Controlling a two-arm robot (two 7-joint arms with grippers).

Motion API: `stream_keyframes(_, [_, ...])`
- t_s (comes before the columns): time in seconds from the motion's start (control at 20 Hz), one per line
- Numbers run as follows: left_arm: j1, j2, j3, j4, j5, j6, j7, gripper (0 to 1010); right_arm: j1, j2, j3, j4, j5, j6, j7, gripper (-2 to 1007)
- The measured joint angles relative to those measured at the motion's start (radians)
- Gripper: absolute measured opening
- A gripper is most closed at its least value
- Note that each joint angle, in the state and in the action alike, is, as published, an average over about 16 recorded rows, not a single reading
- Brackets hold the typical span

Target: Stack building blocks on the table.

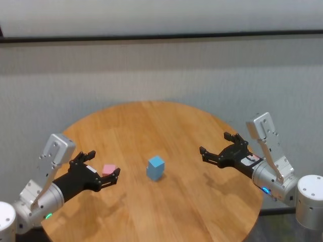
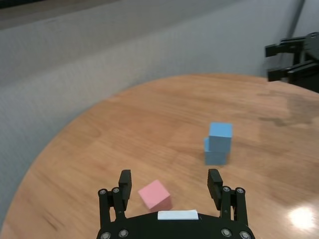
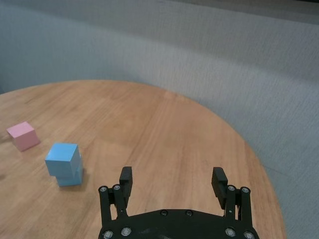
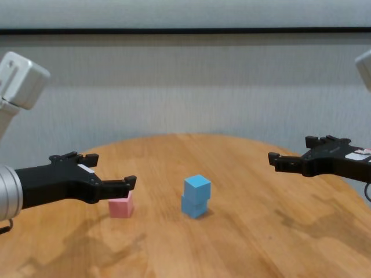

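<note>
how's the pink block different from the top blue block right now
The pink block sits directly on the table; the top blue block rests on another blue block. The pink one lies below the open left claw's fingers; the blue one stands clear of both claws. Both are plain cubes of similar size.

On my round wooden table [image 1: 166, 212], one light blue cube [image 4: 197, 186] sits slightly askew atop the other blue cube [image 4: 192, 206] near the centre. My pink cube [image 4: 122, 206] rests flat to their left, apart.
</note>
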Motion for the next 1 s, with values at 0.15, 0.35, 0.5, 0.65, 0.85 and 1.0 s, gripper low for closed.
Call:
stream_keyframes(0.15, [-0.014,-0.012,0.001,0.020,0.008,0.023,0.018,1002,0.001,-0.001,0.000,0.000,0.001,0.001,-0.001,1000])
stream_keyframes(0.35, [-0.034,-0.032,0.004,0.047,0.022,0.051,0.039,1002,0.001,-0.002,0.000,0.000,0.001,0.002,-0.002,1000])
stream_keyframes(0.5, [-0.049,-0.048,0.008,0.068,0.035,0.066,0.051,1002,0.002,-0.002,0.000,0.001,0.002,0.002,-0.002,1000])
stream_keyframes(0.65, [-0.062,-0.063,0.012,0.089,0.049,0.077,0.061,1002,0.002,-0.002,0.000,0.001,0.002,0.002,-0.003,1000])
stream_keyframes(0.85, [-0.078,-0.082,0.019,0.116,0.068,0.088,0.070,1002,0.002,-0.003,0.000,0.001,0.002,0.003,-0.003,1000])
stream_keyframes(1.0, [-0.087,-0.093,0.023,0.133,0.082,0.091,0.075,1002,0.003,-0.003,0.000,0.001,0.002,0.003,-0.003,1000])
